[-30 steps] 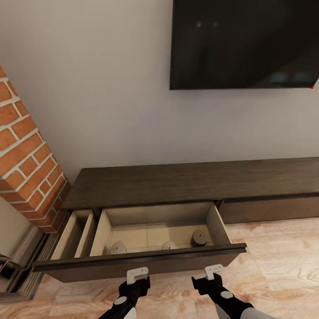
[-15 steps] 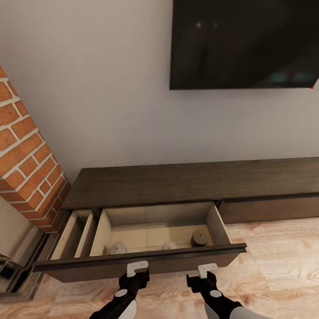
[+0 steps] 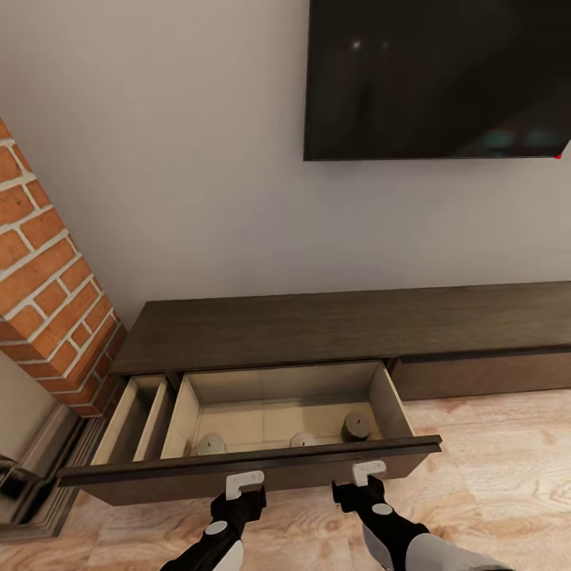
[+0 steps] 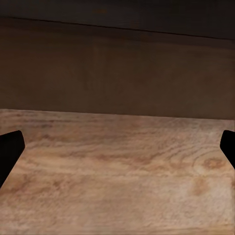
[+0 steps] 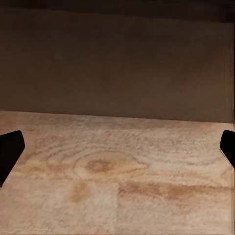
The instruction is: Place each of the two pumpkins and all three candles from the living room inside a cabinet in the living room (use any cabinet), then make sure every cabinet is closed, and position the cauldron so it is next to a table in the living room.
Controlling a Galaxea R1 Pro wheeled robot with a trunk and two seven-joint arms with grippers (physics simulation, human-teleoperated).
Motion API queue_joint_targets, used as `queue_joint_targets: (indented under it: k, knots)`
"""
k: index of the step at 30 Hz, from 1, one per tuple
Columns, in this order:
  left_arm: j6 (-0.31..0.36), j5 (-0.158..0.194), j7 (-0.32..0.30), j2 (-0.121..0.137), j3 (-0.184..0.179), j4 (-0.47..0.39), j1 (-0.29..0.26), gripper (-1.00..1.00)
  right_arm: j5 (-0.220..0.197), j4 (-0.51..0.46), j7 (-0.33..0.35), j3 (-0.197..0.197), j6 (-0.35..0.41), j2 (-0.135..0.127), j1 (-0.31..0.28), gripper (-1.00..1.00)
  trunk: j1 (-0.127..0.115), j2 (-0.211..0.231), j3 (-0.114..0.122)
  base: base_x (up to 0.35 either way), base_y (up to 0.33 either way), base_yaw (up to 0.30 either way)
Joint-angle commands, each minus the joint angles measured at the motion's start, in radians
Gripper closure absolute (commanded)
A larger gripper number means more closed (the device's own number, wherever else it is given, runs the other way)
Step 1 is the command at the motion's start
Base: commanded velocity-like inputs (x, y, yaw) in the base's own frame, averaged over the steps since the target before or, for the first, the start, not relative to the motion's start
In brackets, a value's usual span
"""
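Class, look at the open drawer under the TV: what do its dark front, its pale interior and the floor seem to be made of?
Drawer front: apparently dark brown wood, matte, faint grain. Drawer interior: pale wood or laminate, smooth and plain. Floor: light wood boards, strong knots and grain, slight sheen.

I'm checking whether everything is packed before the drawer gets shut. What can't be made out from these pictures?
- Head view: the drawer front hides the lower parts of the left and middle candles and the drawer's near floor, so pumpkins there cannot be ruled out.
- Head view: cabinet cut off at the right edge.
- Left wrist view: gripper fingertips cut off at both edges.
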Motion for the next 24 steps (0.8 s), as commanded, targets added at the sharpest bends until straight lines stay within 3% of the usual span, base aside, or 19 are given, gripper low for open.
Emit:
queue_joint_targets:
  k: [1,16,24]
  knots:
    - [0.000,0.000,0.000,0.000,0.000,0.000,0.000,-1.00,-0.001,0.000,0.000,0.000,0.001,-0.001,-0.005,-1.00,0.000,0.000,0.000,0.000,0.000,0.000]
    - [0.003,-0.001,0.000,0.000,-0.003,-0.004,-0.060,-1.00,-0.005,0.000,0.003,-0.001,0.002,-0.002,-0.017,-1.00,0.000,0.000,0.000,0.000,0.000,0.000]
    - [0.002,-0.002,0.000,0.001,-0.004,-0.004,-0.061,-1.00,-0.003,0.000,0.003,0.000,0.002,-0.002,-0.017,-1.00,0.000,0.000,0.000,0.000,0.000,0.000]
